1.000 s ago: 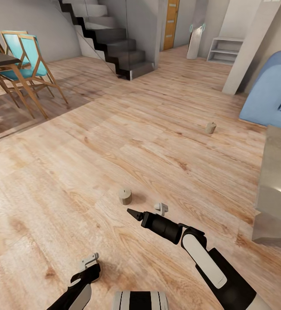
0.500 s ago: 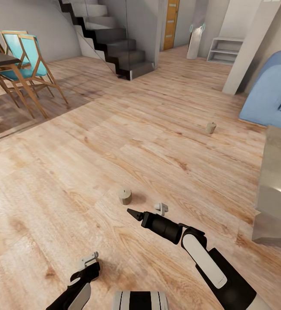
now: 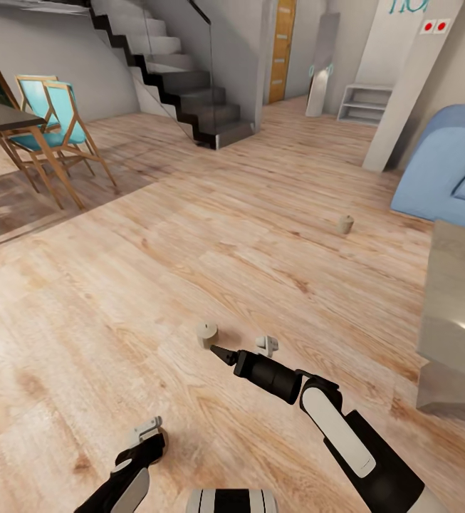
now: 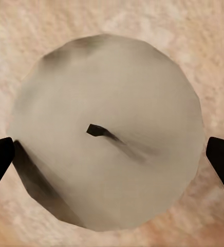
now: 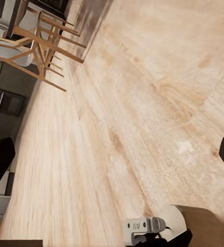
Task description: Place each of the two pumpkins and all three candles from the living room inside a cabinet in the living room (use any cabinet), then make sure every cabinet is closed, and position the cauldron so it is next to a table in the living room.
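Note:
A beige candle [image 4: 107, 139] with a small dark wick sits between the dark fingertips of my left gripper [image 4: 109, 159], which looks shut on it. In the head view the left gripper [image 3: 141, 447] hangs low near the robot's base and hides that candle. A second candle [image 3: 206, 333] stands on the wood floor just beyond the tip of my right gripper [image 3: 221, 353], whose fingers stand wide apart in the right wrist view. A third candle [image 3: 344, 224] stands farther off, toward the sofa. The grey table [image 3: 454, 306] is at the right edge.
A blue sofa [image 3: 446, 171] lies at the back right. The dining table and teal chairs [image 3: 50, 132] stand on the left, and a dark staircase [image 3: 189, 92] rises at the back. Open wood floor spreads through the middle.
The whole picture has shifted, so the camera has moved: floor things sit lower and more of the far wall shows. Both arms hold the same pose.

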Available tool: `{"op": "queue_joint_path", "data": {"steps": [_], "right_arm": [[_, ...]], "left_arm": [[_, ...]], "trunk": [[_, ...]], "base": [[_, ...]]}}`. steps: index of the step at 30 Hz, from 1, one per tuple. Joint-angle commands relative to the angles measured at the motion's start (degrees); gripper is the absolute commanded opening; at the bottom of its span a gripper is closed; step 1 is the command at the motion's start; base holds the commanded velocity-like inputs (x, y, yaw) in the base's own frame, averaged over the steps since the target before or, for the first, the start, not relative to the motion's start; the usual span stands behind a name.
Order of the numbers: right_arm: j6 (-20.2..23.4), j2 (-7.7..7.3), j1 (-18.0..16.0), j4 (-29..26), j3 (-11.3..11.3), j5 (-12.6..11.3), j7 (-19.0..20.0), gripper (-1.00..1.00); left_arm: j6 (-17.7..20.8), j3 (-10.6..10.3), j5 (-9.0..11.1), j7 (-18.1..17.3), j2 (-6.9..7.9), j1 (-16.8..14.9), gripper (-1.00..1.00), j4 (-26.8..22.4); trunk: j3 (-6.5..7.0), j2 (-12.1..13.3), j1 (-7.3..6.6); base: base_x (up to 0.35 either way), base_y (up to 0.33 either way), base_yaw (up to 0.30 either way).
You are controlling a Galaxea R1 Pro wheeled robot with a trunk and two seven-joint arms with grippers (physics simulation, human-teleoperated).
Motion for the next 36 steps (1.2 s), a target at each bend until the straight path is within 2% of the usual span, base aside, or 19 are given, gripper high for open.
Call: {"op": "queue_joint_path", "data": {"steps": [1,8,11,14,17,20,22,23,25,26,27,30,31,33,36], "right_arm": [[0.1,-0.04,0.0,0.0,0.0,-0.1,0.1,1.00],[0.0,-0.01,0.0,0.2,0.0,-0.2,-0.3,1.00],[0.3,0.03,0.0,1.2,0.0,-0.2,-1.3,1.00],[0.4,0.10,0.0,3.6,-0.1,-0.2,-3.9,1.00],[0.4,0.12,0.0,5.9,-0.1,-0.2,-7.4,1.00],[0.5,0.13,0.0,6.7,-0.3,-0.2,-10.8,1.00],[0.5,0.10,0.0,6.9,-0.5,-0.2,-12.8,1.00],[0.5,0.11,0.0,6.9,-0.5,-0.2,-13.6,1.00],[0.5,0.12,0.0,7.0,-0.5,-0.3,-14.6,1.00],[0.6,0.17,0.0,7.0,-0.6,-0.3,-15.8,1.00],[0.6,0.18,0.0,7.0,-0.5,-0.3,-16.3,1.00],[0.6,0.21,0.0,7.0,-0.3,-0.2,-20.8,1.00],[0.6,0.21,0.0,7.0,-0.2,-0.2,-22.6,1.00],[0.6,0.22,0.0,7.1,0.0,-0.1,-27.1,1.00],[0.6,0.22,0.0,7.0,0.1,0.9,-31.6,1.00]], "left_arm": [[0.0,-0.4,0.5,0.5,0.08,0.0,-1.00,-0.1],[0.2,0.4,0.7,0.6,0.15,0.0,-1.00,-0.2],[0.7,2.7,0.7,0.6,0.18,0.0,-1.00,-0.3],[1.7,3.8,0.7,0.6,0.32,0.0,-1.00,-0.7],[6.4,4.4,0.7,0.6,0.84,0.0,-1.00,-3.4],[13.6,4.5,1.0,0.6,2.89,0.0,-1.00,-9.1],[18.6,4.7,2.1,0.9,4.09,0.1,-1.00,-12.9],[20.0,4.9,2.3,1.0,4.44,0.1,-1.00,-14.0],[26.6,7.1,3.1,1.1,6.47,0.1,-1.00,-19.7],[33.3,9.6,3.2,1.2,7.79,0.1,-1.00,-25.3],[35.8,10.6,3.2,1.2,8.10,0.1,-1.00,-27.3],[49.8,18.1,3.0,2.5,8.98,0.1,-1.00,-38.2],[52.7,20.7,3.0,3.7,9.09,0.1,-1.00,-40.8],[55.9,25.1,3.5,6.2,9.24,0.1,-1.00,-45.3],[57.0,26.5,3.7,7.2,9.22,0.1,-1.00,-46.9]], "trunk": [[0.19,0.0,-0.03],[1.74,0.1,-0.21],[2.40,0.1,-0.29],[3.07,0.2,-0.37],[3.73,0.2,-0.45],[4.40,0.3,-0.52],[4.84,0.3,-0.57],[5.06,0.3,-0.60],[5.50,0.3,-0.65],[5.72,0.3,-0.68],[5.95,0.3,-0.70],[6.61,0.4,-0.78],[6.83,0.4,-0.81],[7.28,0.4,-0.86],[7.94,0.5,-0.94]], "base": [[0.000,0.000,0.000],[0.000,0.000,0.000],[0.000,0.000,0.000],[0.000,0.000,0.000],[0.000,0.000,0.000],[0.000,0.000,0.000],[0.000,0.000,0.000],[0.000,0.000,0.000],[0.000,0.000,0.000],[0.000,0.000,0.000],[0.000,0.000,0.000],[0.000,0.000,0.000],[0.000,0.000,0.000],[0.000,0.000,0.000],[0.000,0.000,0.000]]}}
